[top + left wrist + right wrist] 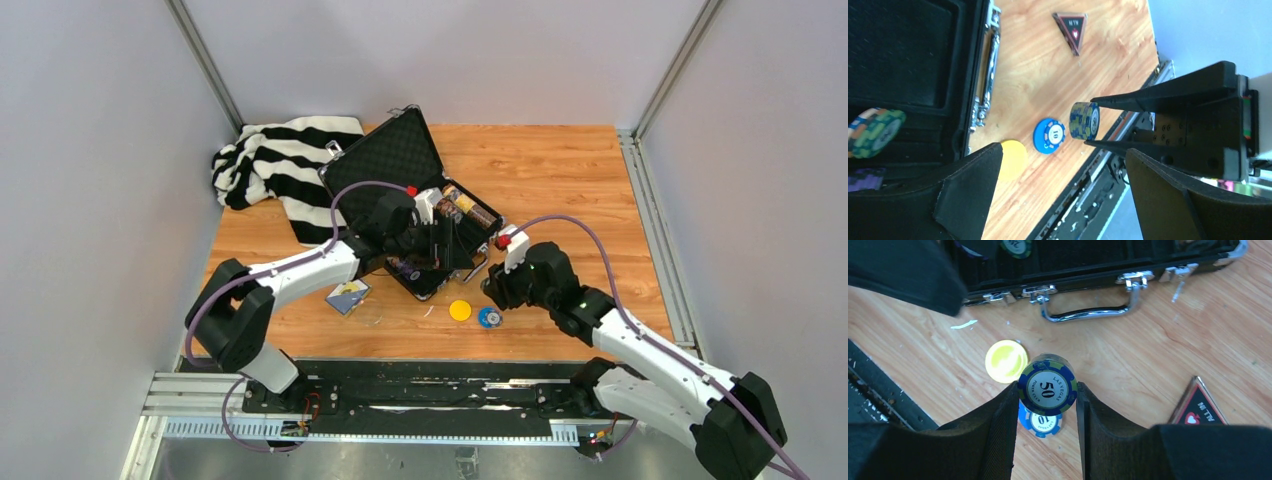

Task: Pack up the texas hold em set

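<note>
Right gripper (1046, 395) pinches a short stack of green-and-blue round chips (1047, 385).
Likely hard, smooth (may slide apart); squeeze rims. Left gripper (1063, 195) gapes.

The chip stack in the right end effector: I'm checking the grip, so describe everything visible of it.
The chip stack is a few round poker chips, dark blue with olive edge stripes; the top face's white centre reads 50. The right end effector pinches its rim from both sides, near a blue chip marked 10 on the wooden table.
</note>
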Motion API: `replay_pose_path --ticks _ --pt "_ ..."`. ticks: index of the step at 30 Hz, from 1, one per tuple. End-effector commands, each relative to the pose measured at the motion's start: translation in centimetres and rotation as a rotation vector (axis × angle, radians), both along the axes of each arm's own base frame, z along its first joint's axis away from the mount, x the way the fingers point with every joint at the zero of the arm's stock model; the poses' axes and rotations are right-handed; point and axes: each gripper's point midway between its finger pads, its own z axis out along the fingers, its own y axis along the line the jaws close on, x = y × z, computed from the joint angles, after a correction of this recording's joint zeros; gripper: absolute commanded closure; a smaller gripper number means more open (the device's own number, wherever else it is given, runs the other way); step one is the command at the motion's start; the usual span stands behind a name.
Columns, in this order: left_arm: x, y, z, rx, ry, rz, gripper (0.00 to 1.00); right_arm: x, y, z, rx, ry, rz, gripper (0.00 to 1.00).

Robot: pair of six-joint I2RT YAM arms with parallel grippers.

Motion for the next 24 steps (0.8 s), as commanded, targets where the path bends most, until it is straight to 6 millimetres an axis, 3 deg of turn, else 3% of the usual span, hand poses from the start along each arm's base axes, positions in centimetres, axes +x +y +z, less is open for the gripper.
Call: replay_pose_path --ticks 1,10,24 --pt "-1.4 -1.7 0.8 -0.089 0.087 -0.08 0.03 0.0 2.1 2.4 0.002 -0.082 0.092 0.74" --pt "-2.6 -2.0 -0.5 -0.106 0.149 -0.147 0.07 -0.4 4.0 3.7 -0.002 -0.106 0.161 0.74" --pt "-3.6 -2.3 -1.4 -0.159 0.212 -0.159 0.14 -0.8 5.2 5.7 0.064 -0.141 0.203 0.75"
